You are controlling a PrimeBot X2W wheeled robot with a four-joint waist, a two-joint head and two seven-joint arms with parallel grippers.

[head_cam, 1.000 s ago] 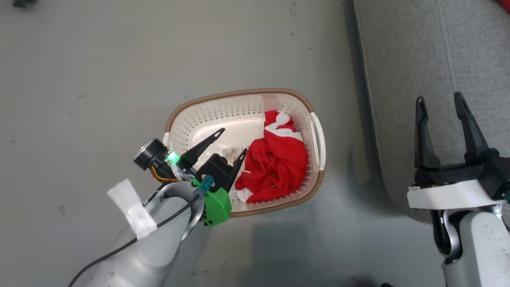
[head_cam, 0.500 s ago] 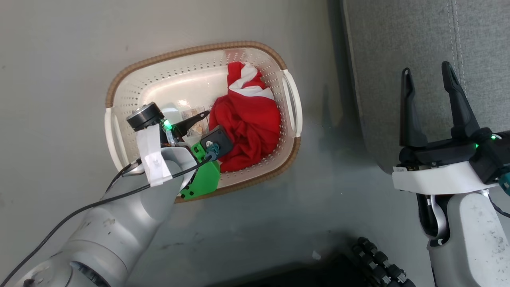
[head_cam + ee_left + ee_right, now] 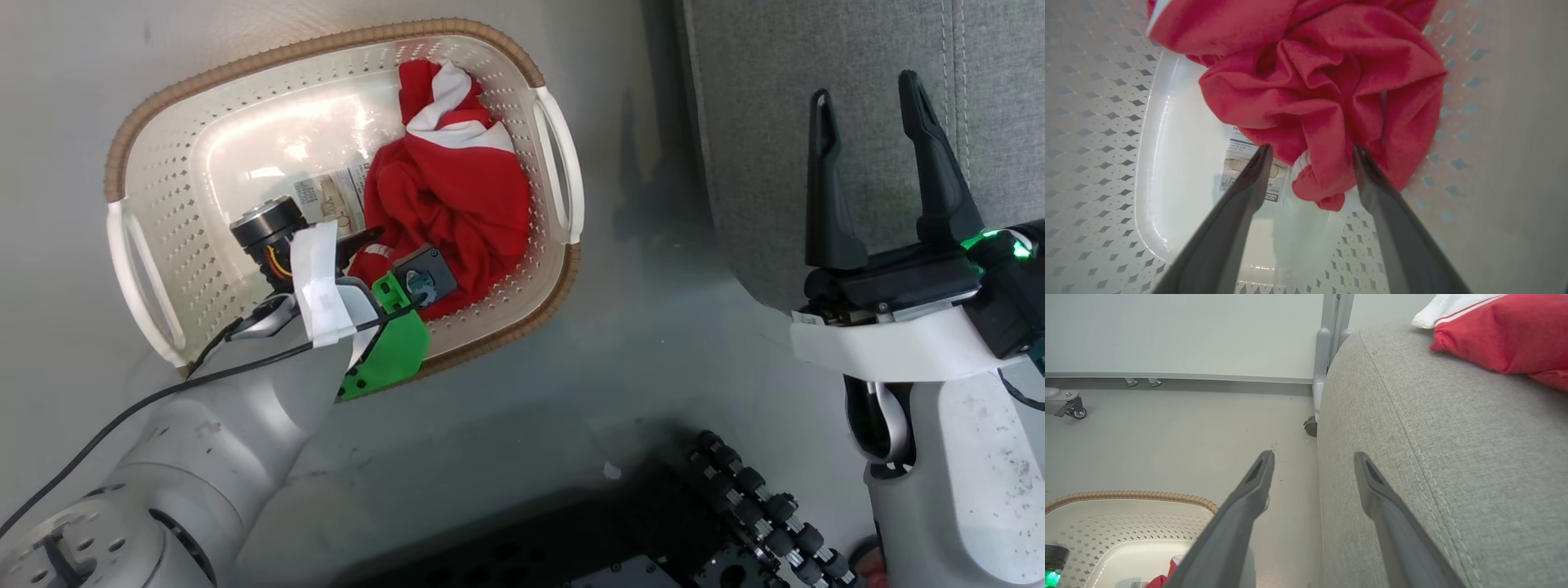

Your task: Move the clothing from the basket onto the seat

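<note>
The cream basket (image 3: pixel 326 41) with a brown rim stands on the floor left of the grey seat (image 3: pixel 775 122). A crumpled red and white piece of clothing (image 3: pixel 445 175) lies in its right half. My left gripper (image 3: pixel 384 245) is down inside the basket and open. In the left wrist view its fingers straddle the lowest fold of the clothing (image 3: pixel 1323 102), the gripper (image 3: pixel 1311 150) close above the label sticker (image 3: pixel 1241 171). My right gripper (image 3: pixel 865 90) stands open and empty over the seat's edge. Another red garment (image 3: pixel 1494 339) lies on the seat (image 3: pixel 1453 457).
My black wheeled base (image 3: pixel 759 506) shows at the bottom. In the right wrist view a grey panel post (image 3: pixel 1327 355) with a caster (image 3: pixel 1310 426) stands by the seat's far corner. Another caster (image 3: pixel 1069 406) is at the far left.
The head camera has dipped and shifted, so the basket sits higher and further left. My left gripper has gone deeper into the basket, up to the red clothing. The right gripper stays open.
</note>
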